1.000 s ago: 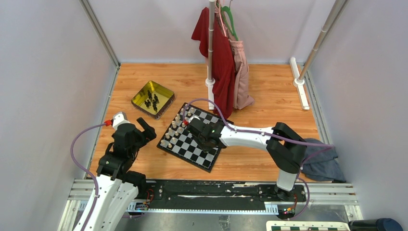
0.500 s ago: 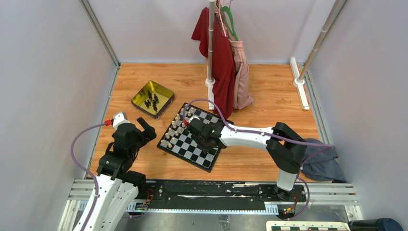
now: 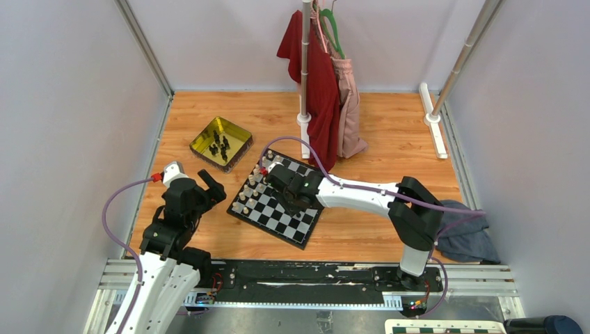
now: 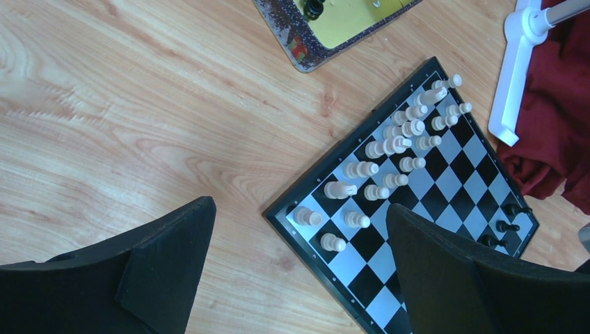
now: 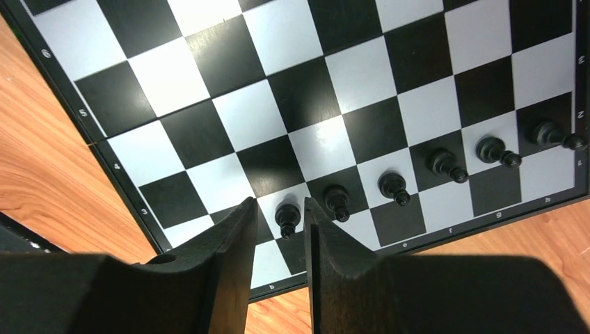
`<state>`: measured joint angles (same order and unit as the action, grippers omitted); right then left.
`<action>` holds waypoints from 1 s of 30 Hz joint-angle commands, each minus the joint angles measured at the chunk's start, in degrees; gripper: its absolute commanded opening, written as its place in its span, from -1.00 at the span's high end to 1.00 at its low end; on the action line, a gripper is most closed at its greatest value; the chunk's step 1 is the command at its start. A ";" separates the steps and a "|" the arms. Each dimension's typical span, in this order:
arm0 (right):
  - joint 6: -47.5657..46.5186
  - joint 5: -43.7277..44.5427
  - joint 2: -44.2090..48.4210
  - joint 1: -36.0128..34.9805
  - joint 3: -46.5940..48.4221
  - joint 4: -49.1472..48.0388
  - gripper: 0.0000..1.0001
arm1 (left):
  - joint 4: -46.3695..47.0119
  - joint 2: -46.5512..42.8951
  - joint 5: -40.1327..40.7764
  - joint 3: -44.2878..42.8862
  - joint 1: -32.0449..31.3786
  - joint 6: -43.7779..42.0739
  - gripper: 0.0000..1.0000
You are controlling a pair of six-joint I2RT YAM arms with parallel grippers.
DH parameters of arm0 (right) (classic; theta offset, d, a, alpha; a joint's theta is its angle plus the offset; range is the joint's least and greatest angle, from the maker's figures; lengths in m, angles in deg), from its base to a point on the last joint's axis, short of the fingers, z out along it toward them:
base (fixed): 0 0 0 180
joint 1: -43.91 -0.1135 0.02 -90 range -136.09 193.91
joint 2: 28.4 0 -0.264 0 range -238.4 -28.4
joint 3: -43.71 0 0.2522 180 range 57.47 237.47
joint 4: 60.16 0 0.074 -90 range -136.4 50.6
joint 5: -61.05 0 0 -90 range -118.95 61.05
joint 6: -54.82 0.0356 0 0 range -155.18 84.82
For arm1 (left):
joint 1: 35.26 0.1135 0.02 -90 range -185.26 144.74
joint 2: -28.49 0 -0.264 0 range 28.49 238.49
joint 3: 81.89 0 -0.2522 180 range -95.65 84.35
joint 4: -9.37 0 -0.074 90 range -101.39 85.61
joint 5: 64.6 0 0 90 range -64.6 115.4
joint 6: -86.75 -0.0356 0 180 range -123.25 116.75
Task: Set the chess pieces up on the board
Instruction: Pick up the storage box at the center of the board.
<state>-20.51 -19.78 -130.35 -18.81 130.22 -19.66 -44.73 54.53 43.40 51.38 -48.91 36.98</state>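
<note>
The chequered board lies in the middle of the wooden table. My right gripper hovers over it. In the right wrist view its fingers stand slightly apart, and a black pawn stands free on a white square just beyond the tips. Several more black pawns stand in a row along the board edge. More black pieces lie in the gold tray. My left gripper is wide open and empty, above the wood left of the board.
Cream-white pieces fill two rows on the board's left side. A clothes stand with a red garment rises behind the board; its white foot is near the far corner. A grey cloth lies at the right.
My right gripper has shifted a little toward the far left over the board. The left arm has not moved.
</note>
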 commanded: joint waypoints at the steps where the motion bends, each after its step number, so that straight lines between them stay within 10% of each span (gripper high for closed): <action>1: -1.82 0.78 1.77 -0.91 3.52 3.15 0.29 | 0.64 -0.11 0.55 0.36 -0.24 -0.40 -1.00; 30: -7.69 -0.45 3.67 3.36 7.88 2.16 0.28 | 9.11 33.07 10.05 -12.05 1.67 13.86 -1.00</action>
<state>-27.06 -19.19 -129.76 -16.45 138.68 -17.25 -36.97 85.57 50.15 40.67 -48.61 46.64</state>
